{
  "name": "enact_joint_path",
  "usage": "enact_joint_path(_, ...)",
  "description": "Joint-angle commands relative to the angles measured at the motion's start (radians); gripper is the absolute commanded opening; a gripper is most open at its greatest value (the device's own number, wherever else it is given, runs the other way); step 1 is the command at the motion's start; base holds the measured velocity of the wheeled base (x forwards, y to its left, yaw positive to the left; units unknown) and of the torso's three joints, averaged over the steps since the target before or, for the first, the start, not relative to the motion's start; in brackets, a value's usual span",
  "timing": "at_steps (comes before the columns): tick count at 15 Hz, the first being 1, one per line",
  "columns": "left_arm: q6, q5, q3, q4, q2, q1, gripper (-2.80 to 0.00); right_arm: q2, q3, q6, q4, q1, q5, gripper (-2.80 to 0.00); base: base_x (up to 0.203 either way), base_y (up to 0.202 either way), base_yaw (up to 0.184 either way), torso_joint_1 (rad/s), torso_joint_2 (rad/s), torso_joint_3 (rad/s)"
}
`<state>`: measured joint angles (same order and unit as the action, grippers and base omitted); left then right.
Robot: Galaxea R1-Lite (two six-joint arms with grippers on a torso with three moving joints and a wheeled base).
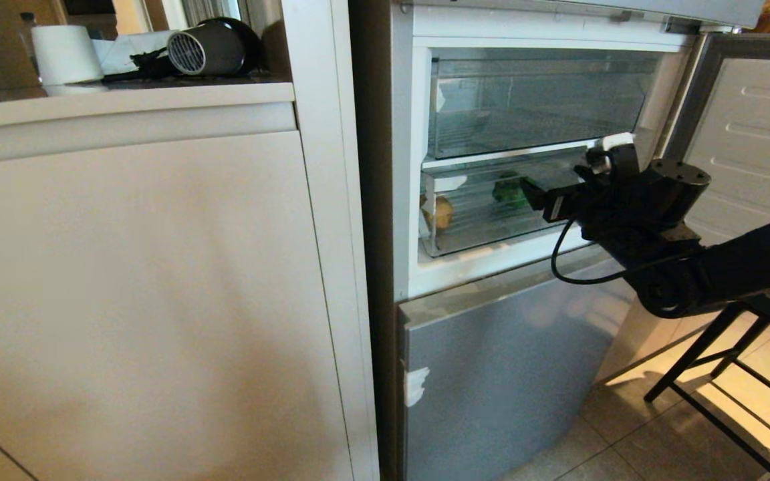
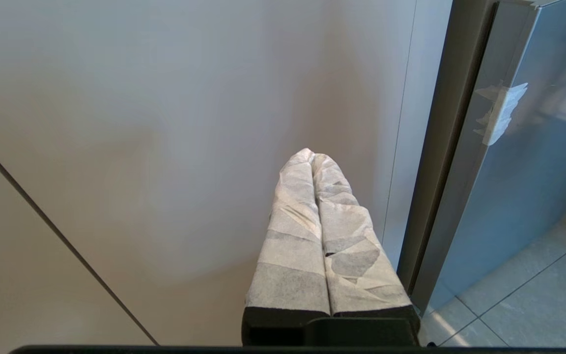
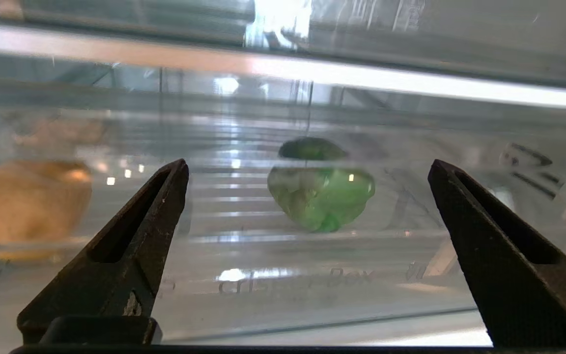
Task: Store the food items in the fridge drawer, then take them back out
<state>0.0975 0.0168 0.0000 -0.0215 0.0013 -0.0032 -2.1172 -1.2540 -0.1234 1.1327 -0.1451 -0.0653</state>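
Green bell pepper [image 3: 321,199] sitting inside the fridge drawer [image 1: 485,230], roughly mid-drawer, and the tan potato [image 3: 27,201] lies well apart from it toward the drawer's left end. Both are behind the clear front, and the drawer looks pushed in under the taller clear bin [image 1: 532,100] above. So the storing half looks done, and the taking-out half is what's ahead.

Right end effector [image 3: 307,255] is right up at the drawer's transparent front, fingers spread wide with nothing between them, and the pepper shows through the plastic in the gap. No contact visible yet.

Handling, as I judge it: the pepper is light, hollow and glossy, so it could slip or dent under a hard squeeze; best taken across its broad body. The potato should be denser and firm, with a duller skin that grips better, though its round shape may roll. The drawer itself is stiff, slick plastic; its upper front lip is the likely place to hook and pull.

Left end effector [image 2: 320,169] is parked low beside the white cabinet [image 1: 138,280], padded fingers pressed together, empty.
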Motion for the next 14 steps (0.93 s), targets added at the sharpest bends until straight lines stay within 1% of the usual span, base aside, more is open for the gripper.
enact_joint_path(1, 0.001, 0.0, 0.011, -0.001, 0.0, 0.0, -2.8, -0.001, -0.01, -0.001, 0.007, -0.001, 0.0, 0.0, 0.0, 0.0, 0.0, 0.0, 0.0, 0.0)
enact_joint_path(8, 0.001, 0.0, 0.011, 0.0, 0.0, 0.0, -2.8, 0.027, 0.017, -0.02, 0.01, -0.001, 0.019, 0.0, 0.0, 0.0, 0.0, 0.0, 0.0, 0.0)
enact_joint_path(11, 0.0, 0.0, 0.011, -0.002, 0.0, 0.0, -2.8, 0.049, 0.085, -0.027, 0.01, -0.004, 0.018, 0.0, 0.0, 0.0, 0.0, 0.0, 0.0, 0.0)
enact_joint_path(14, 0.001, 0.0, 0.011, -0.002, 0.0, 0.0, -2.8, 0.037, 0.07, -0.026, 0.008, -0.001, 0.018, 0.0, 0.0, 0.0, 0.0, 0.0, 0.0, 0.0)
